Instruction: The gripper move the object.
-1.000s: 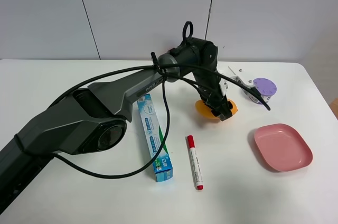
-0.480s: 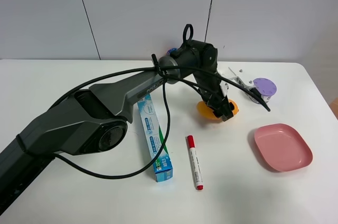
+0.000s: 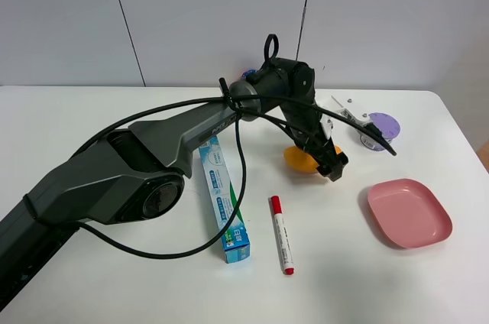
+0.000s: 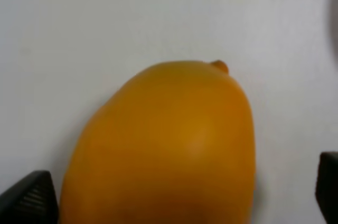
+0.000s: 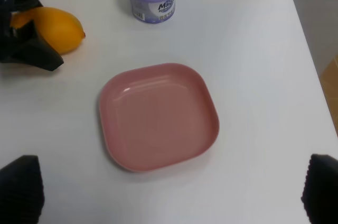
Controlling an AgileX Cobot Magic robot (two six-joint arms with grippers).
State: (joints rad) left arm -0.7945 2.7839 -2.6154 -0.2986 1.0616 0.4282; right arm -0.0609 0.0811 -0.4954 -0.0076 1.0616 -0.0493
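The object is an orange-yellow mango (image 3: 299, 160) lying on the white table just right of the middle. It fills the left wrist view (image 4: 169, 150) and also shows in the right wrist view (image 5: 50, 28). My left gripper (image 3: 322, 159) reaches across from the left and is down over the mango, open. Its black fingertips (image 4: 31, 197) stand wide apart on either side of the fruit, with a gap on one side. The right gripper (image 5: 174, 197) is open and empty, high above the pink plate; it is outside the exterior view.
A pink plate (image 3: 409, 213) lies to the right of the mango, with a purple-lidded can (image 3: 380, 129) behind it. A toothpaste box (image 3: 224, 198) and a red marker (image 3: 280, 234) lie in front of the arm. A small speckled ball (image 3: 248, 75) peeks out behind the arm.
My left gripper has shifted slightly right and toward the front over the mango. The mango has stayed almost where it was.
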